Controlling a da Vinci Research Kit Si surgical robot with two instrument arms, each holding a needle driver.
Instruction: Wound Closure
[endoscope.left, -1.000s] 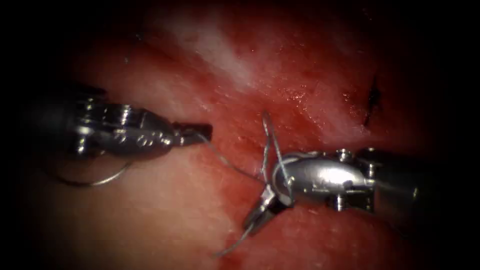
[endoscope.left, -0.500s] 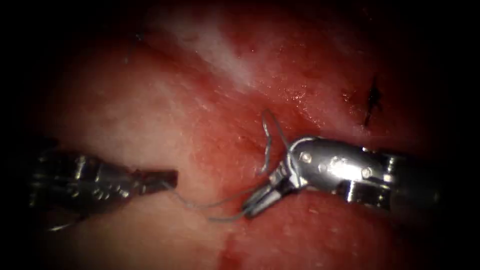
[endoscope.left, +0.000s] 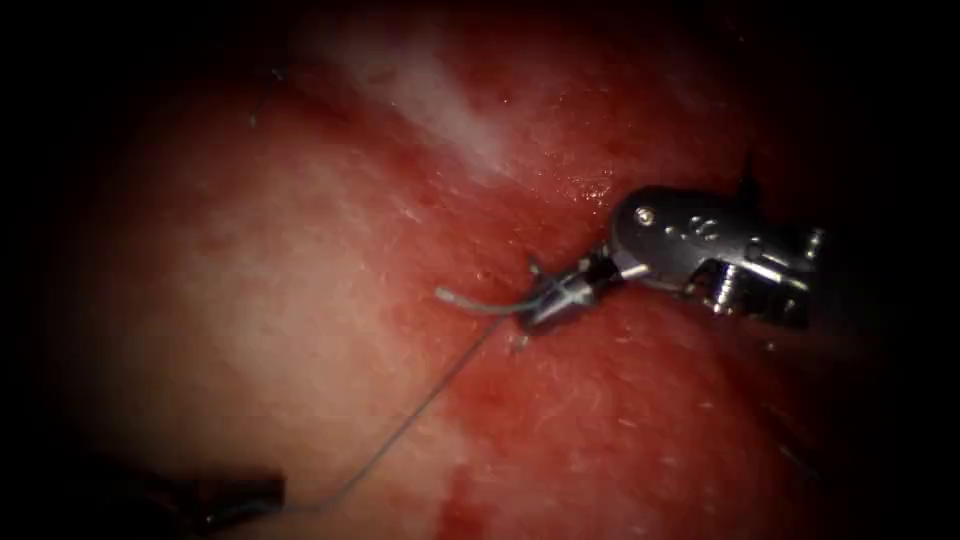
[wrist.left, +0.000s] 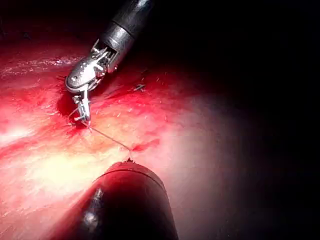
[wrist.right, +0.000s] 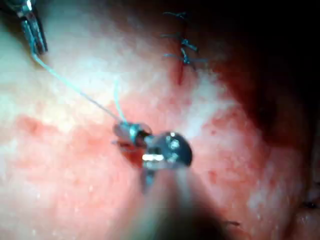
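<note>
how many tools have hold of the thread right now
2. The left tool grips the thread at the endoscope view's lower left; the right tool grips it at the tissue. No needle is visible.

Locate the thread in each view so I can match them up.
Endoscope: thread runs taut from right hand down-left to left hand.
Left wrist: thread spans from right hand to left shaft.
Right wrist: thread links right hand and left hand.
Landmark: right hand, shut on the thread.
</note>
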